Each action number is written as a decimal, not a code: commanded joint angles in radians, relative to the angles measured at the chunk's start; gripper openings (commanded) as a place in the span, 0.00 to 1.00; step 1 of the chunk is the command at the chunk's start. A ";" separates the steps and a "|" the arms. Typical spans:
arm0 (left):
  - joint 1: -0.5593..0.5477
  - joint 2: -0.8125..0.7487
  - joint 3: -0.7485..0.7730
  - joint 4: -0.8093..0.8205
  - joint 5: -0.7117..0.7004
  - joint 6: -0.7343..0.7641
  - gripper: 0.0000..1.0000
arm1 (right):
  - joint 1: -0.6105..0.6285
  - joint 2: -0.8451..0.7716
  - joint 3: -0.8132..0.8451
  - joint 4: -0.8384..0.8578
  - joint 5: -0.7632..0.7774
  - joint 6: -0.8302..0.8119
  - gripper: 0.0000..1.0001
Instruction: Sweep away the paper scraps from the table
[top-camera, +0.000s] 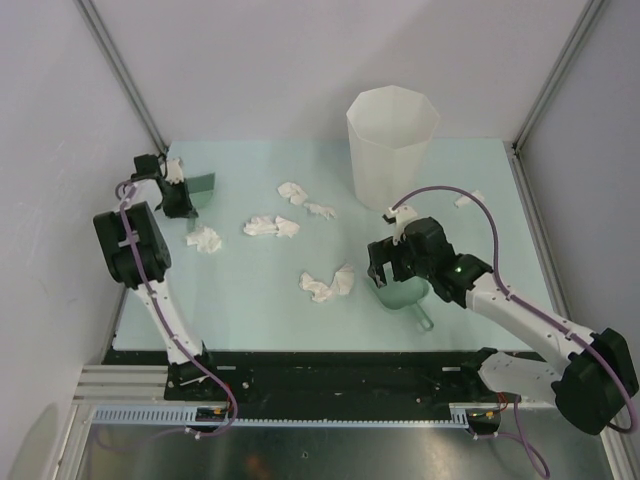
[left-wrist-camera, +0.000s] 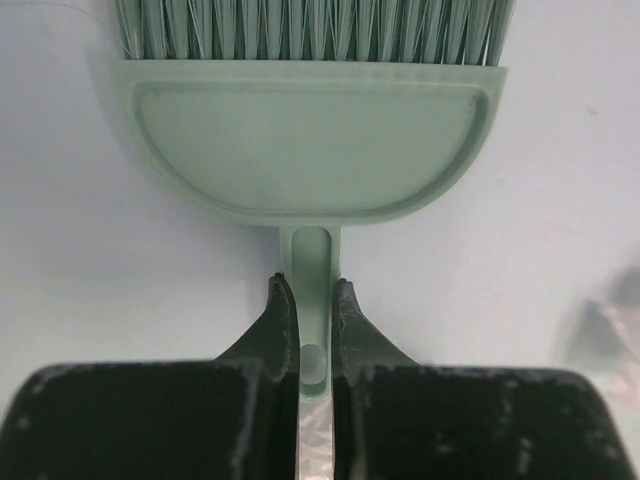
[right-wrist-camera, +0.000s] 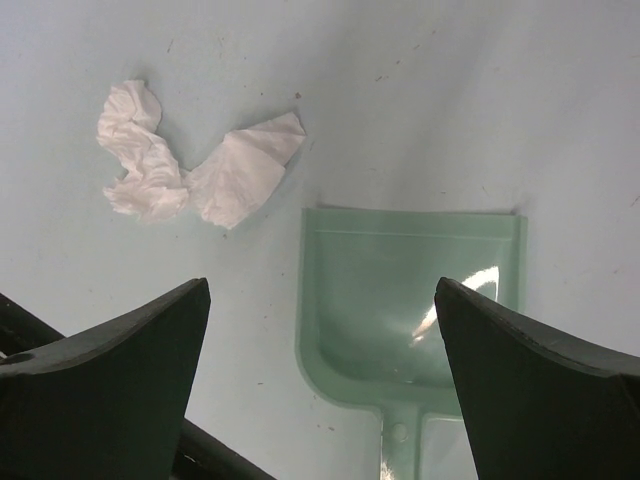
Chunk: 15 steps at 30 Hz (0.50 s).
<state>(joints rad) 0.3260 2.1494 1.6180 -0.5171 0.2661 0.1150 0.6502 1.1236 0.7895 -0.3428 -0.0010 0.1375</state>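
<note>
Several white paper scraps lie on the mint-green table (top-camera: 250, 300): one (top-camera: 204, 239) near the left arm, one (top-camera: 272, 226) and two small ones (top-camera: 292, 190) (top-camera: 320, 210) mid-table, one (top-camera: 328, 285) left of the dustpan, one (top-camera: 467, 199) right of the bin. My left gripper (top-camera: 180, 196) is shut on the handle of a green brush (left-wrist-camera: 310, 150), its fingers (left-wrist-camera: 280, 320) clamping the handle. My right gripper (top-camera: 388, 268) is open and empty, hovering over the green dustpan (right-wrist-camera: 410, 300). A scrap (right-wrist-camera: 190, 165) lies ahead and left of the pan.
A tall white faceted bin (top-camera: 392, 145) stands at the back right of the table. Grey walls and metal rails enclose the table. The dustpan's handle (top-camera: 423, 318) points toward the near edge. A blurred scrap (left-wrist-camera: 605, 335) shows at the right edge of the left wrist view.
</note>
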 joint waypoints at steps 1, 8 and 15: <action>-0.016 -0.138 -0.023 -0.041 0.206 -0.090 0.00 | 0.020 -0.045 0.022 0.002 0.035 0.007 1.00; -0.048 -0.293 -0.073 -0.035 0.346 -0.185 0.00 | 0.072 -0.070 0.024 0.054 0.076 0.037 1.00; -0.126 -0.413 -0.199 0.005 0.421 -0.261 0.00 | 0.241 -0.131 0.024 0.306 0.260 0.096 1.00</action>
<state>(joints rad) 0.2455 1.8183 1.4887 -0.5465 0.5804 -0.0589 0.7925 1.0325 0.7895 -0.2680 0.1246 0.1905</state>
